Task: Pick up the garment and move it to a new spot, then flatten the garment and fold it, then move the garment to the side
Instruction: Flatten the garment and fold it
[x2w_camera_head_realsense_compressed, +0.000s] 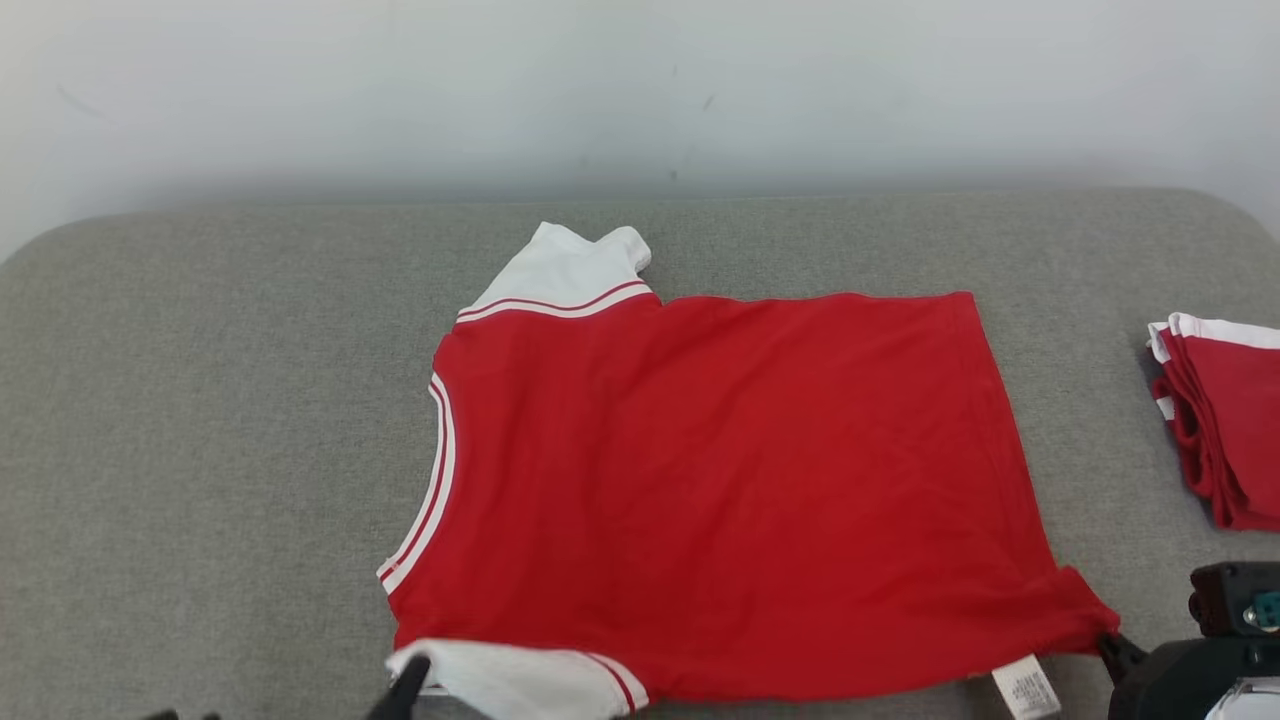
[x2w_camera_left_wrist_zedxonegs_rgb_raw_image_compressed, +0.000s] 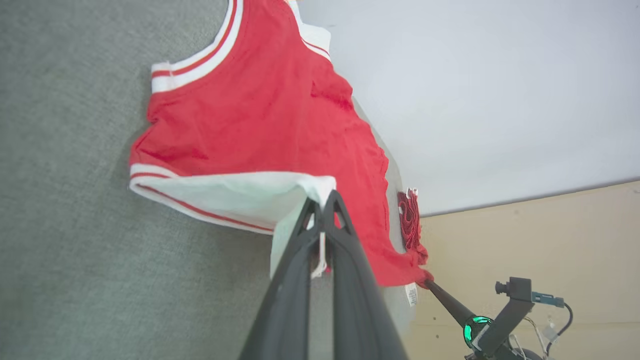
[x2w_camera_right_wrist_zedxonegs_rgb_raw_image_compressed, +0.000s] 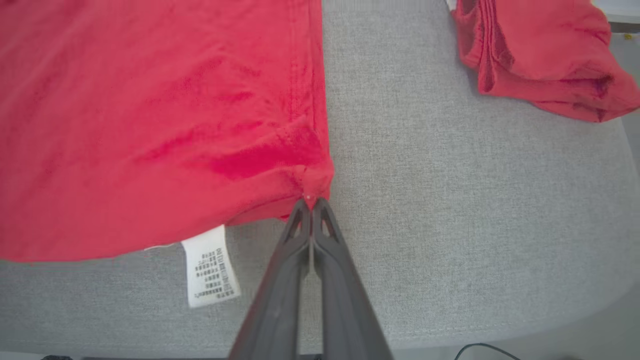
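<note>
Slippage is our worry: both pinches are thin, so an uneven pull could pop a corner free and bunch the garment (x2w_camera_head_realsense_compressed: 720, 480). It lies spread mid-frame in the head view on the grey pad (x2w_camera_head_realsense_compressed: 200, 450). We've got the left gripper (x2w_camera_left_wrist_zedxonegs_rgb_raw_image_compressed: 322, 200) pinched closed on the white sleeve (x2w_camera_left_wrist_zedxonegs_rgb_raw_image_compressed: 225, 192) at lower left, right gripper (x2w_camera_right_wrist_zedxonegs_rgb_raw_image_compressed: 310, 200) clamped on the hem corner (x2w_camera_right_wrist_zedxonegs_rgb_raw_image_compressed: 312, 182) at lower right.

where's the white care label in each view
Head view: label at the bottom edge, right of centre, under the shirt's hem.
Left wrist view: label low, right of centre.
Right wrist view: label lower left, under the hem.
Shared landmark: the folded red stack.
</note>
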